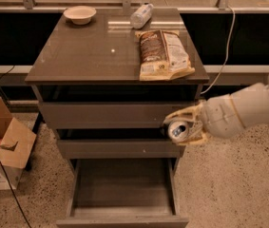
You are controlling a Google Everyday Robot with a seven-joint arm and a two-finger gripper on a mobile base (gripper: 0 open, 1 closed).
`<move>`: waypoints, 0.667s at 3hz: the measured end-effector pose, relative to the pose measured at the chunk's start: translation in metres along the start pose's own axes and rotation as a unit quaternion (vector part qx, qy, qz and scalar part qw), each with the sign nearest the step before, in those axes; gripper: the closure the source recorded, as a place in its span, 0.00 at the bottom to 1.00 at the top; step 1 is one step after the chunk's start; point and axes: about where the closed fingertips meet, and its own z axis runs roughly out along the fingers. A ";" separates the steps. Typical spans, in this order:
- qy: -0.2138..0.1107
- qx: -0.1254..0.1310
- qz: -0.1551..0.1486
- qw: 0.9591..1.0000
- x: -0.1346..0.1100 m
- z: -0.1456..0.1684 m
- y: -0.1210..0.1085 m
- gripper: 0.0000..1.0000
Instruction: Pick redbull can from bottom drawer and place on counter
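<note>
My gripper [181,127] is shut on the redbull can [177,130], whose shiny silver top faces the camera. It holds the can in the air at the right end of the middle drawer front, above the bottom drawer [122,189], which is pulled open and shows a bare floor. The counter [100,51] is the glossy grey-brown top slab, higher up and to the left of the can.
On the counter lie a chip bag [165,53], a clear plastic bottle [141,15] on its side and a small bowl [80,14]. A cardboard box [5,151] stands on the floor at the left. A cable [224,56] hangs at the right.
</note>
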 end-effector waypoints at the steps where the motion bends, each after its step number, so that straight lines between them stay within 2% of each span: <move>1: 0.018 0.010 -0.015 1.000 -0.008 -0.021 -0.020 1.00; 2: 0.018 0.009 -0.015 1.000 -0.008 -0.020 -0.020 1.00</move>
